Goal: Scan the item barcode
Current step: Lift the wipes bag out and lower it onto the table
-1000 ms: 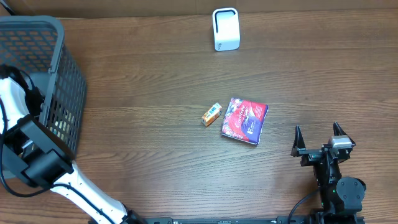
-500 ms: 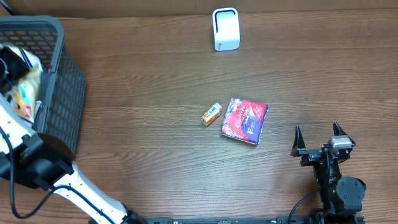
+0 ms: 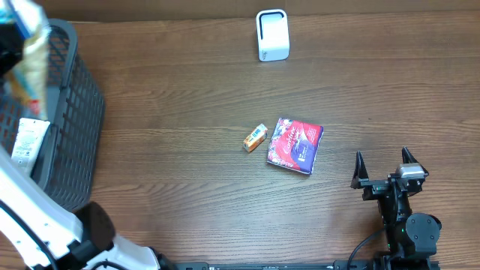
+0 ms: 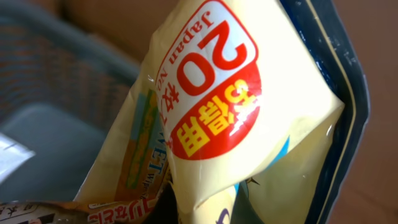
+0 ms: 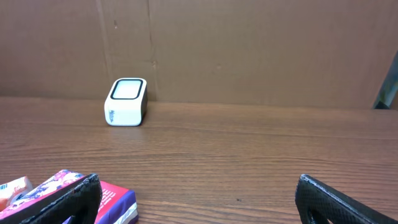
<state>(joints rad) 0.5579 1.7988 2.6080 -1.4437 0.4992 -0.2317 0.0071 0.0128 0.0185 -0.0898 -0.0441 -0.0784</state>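
The right gripper [image 3: 383,169] rests at the near edge of the table [image 3: 187,202], on the right side, its jaws spread wide with nothing between them. In the right wrist view both dark fingertips [image 5: 79,194] frame bare wood. The white left arm [image 3: 34,217] rises from the near left corner.

Further in, near the table's middle, a red packet [image 3: 295,145] lies flat. A small orange box [image 3: 256,137] lies just beside its left edge, apart from it. Both are well apart from either gripper.

At the left stands a grey mesh basket [image 3: 75,105]. A white label [image 3: 27,142] shows inside it. Above the basket's far end the left arm holds up a yellow bag [image 4: 211,93], clear of the rim. The left gripper is closed on this bag, though its fingers do not show plainly in any view. In the left wrist view the bag fills most of the frame: pale yellow film, crumpled, with a red badge bearing a large "20" and a dark blue edge. The basket wall is blurred behind it, and another printed part of the bag shows below.

At the far edge, right of centre, the white scanner [image 3: 272,34] stands upright against a brown board [image 5: 249,50], well apart from the bag.
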